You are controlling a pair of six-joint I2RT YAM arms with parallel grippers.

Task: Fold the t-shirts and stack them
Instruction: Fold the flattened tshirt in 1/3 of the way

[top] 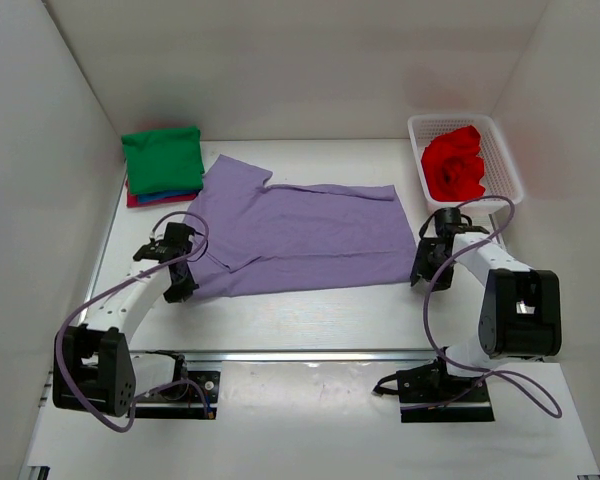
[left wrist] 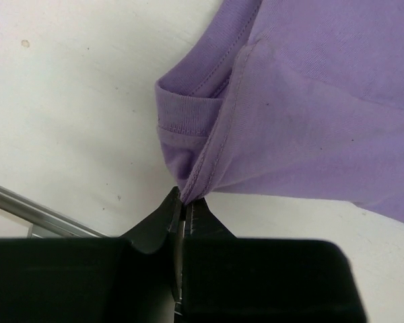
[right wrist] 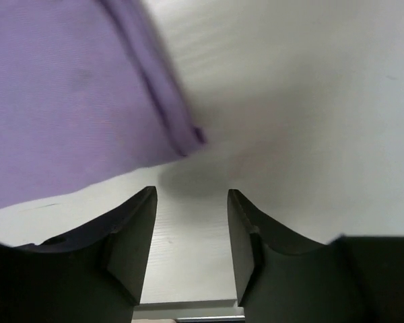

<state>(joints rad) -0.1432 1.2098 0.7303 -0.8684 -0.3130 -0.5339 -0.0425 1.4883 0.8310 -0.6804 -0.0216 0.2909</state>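
Note:
The lavender-purple t-shirt (top: pixel 300 235) lies spread on the table's middle. My left gripper (top: pixel 183 268) is shut on its near left sleeve edge; the left wrist view shows the sleeve (left wrist: pixel 209 134) pinched at my left gripper (left wrist: pixel 183 202). My right gripper (top: pixel 420 268) is open and empty just off the shirt's near right corner (right wrist: pixel 188 138), and it shows in the right wrist view (right wrist: pixel 192 202). A red t-shirt (top: pixel 455 165) lies crumpled in the white basket (top: pixel 505 165). A folded green t-shirt (top: pixel 162 158) tops a stack over blue (top: pixel 170 197) and magenta (top: pixel 132 198) cloth at the back left.
White walls close in the table on the left, back and right. A metal rail (top: pixel 310 354) runs across the near edge by the arm bases. The basket stands at the back right corner.

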